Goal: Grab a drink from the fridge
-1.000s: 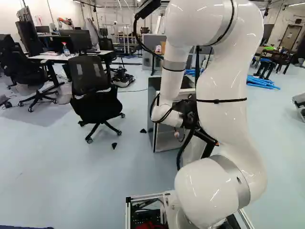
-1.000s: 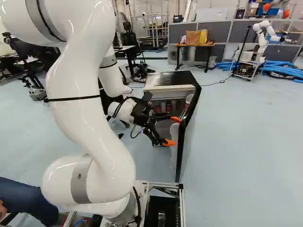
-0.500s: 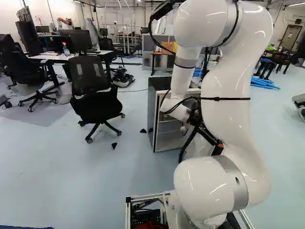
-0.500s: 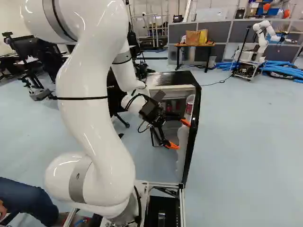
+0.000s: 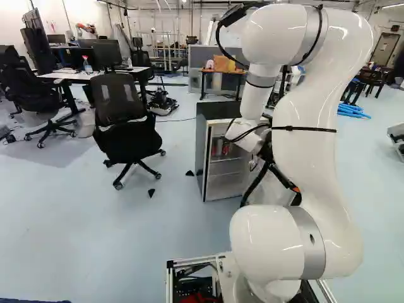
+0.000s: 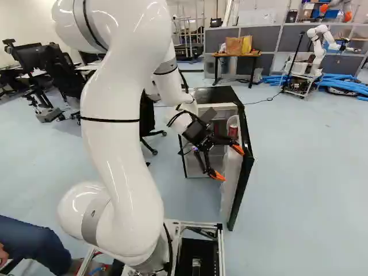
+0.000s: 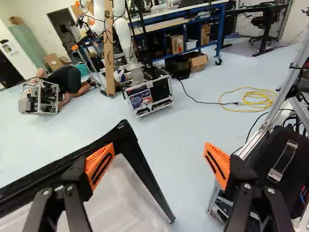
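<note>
Hovering near illegibly labelled red can [image 6: 233, 131]

Black-topped fridge [image 6: 214, 95] stands open, a red can [image 6: 233, 131] upright in its door [image 6: 232, 181].

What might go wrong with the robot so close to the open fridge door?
The open tool has one orange fingertip that looks very close to the fridge door, so it might bump it and make it swing. A red can sits in that door, so a hard knock might make it fall. If the door swung shut, the robot might not reach the red drinks inside.
</note>
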Controlling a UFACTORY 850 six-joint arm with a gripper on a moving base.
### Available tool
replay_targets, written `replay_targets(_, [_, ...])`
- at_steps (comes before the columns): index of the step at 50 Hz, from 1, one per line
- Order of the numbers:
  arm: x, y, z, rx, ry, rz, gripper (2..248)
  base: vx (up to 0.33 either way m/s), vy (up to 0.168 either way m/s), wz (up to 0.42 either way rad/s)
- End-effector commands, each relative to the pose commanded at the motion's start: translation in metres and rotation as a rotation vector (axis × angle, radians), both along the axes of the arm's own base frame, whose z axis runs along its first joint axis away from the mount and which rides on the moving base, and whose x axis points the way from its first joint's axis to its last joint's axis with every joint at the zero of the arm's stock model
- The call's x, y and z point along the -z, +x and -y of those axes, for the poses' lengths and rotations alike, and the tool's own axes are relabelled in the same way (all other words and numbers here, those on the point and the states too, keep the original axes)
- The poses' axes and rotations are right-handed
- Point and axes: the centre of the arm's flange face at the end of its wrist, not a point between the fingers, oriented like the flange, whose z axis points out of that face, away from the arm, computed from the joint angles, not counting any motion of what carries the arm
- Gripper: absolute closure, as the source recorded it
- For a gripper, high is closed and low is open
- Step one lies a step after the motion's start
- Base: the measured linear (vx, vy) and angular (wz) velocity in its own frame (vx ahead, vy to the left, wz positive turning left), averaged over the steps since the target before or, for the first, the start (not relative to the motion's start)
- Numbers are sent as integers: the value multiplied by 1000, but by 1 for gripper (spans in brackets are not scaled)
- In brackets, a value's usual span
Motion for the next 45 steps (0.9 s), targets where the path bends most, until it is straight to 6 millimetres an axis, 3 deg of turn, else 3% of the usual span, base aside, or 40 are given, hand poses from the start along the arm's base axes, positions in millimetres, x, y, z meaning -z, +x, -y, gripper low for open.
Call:
replay_targets(26, [-7, 17, 62, 130, -18, 68, 3, 0, 0, 0])
replay_targets(45, [-8, 17, 63, 105, -24, 64, 3, 0, 0, 0])
